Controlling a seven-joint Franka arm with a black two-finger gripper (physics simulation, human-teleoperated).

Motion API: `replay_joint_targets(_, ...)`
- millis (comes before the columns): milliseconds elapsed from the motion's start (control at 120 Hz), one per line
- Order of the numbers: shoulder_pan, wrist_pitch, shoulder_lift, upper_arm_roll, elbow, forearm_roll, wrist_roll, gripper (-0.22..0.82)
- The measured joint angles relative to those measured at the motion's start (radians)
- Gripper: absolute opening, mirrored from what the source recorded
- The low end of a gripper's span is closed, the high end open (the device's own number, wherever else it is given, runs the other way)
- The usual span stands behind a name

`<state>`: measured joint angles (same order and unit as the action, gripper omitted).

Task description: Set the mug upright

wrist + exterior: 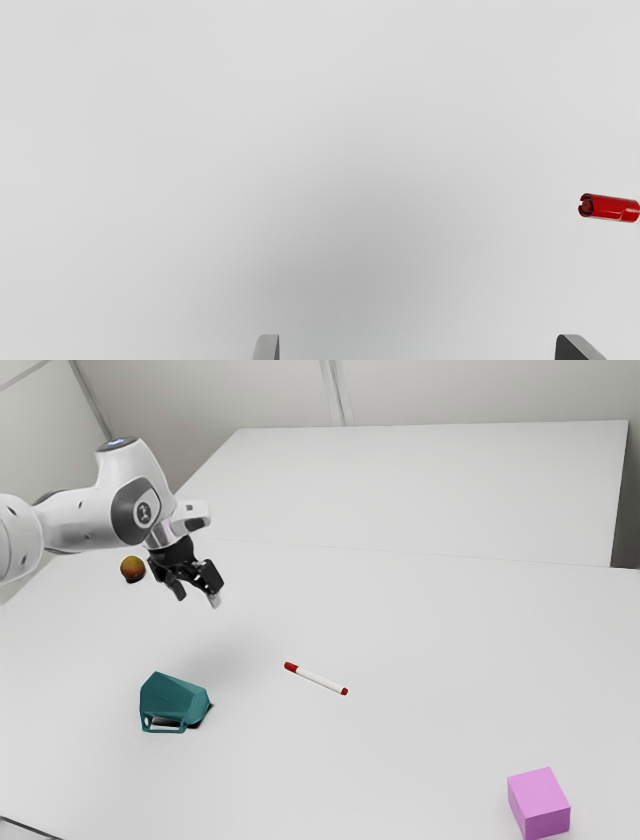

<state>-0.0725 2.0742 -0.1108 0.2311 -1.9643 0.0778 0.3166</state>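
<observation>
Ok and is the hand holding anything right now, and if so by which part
Nothing is held. The hand is open, its fingers well apart with nothing gripped between them, and the mug lies tipped over on the table.

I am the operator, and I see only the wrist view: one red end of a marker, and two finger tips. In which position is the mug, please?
Observer: In the exterior view, the mug lies on its side on the table.
Operator: Thank you. Are my jaws already around it?
Observer: No, the jaws hang in the air, farther from the exterior camera than the mug.
Operator: And the marker, does it touch the mug?
Observer: It does not; it lies apart from the mug, toward the exterior view's right.
</observation>
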Motion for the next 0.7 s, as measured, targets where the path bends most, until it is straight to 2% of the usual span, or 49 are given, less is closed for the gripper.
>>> replay_joint_targets(100, 0.01, 0.006, 0.046, 0.016, -0.066, 0.02, 0.005, 0.6)
replay_joint_targets(167, 0.051, 0.008, 0.081, 0.016, -0.115, 0.04, 0.011, 0.6)
replay_joint_targets(267, 0.132, -0.017, 0.082, 0.016, -0.141, 0.146, 0.063, 0.6)
replay_joint_targets(400, 0.23, -0.116, 0.006, 0.019, -0.09, 0.256, 0.157, 0.6)
replay_joint_targets(550, 0.23, -0.252, -0.121, 0.02, 0.017, 0.334, 0.254, 0.6)
replay_joint_targets(700, 0.263, -0.346, -0.156, 0.02, 0.047, 0.367, 0.336, 0.6)
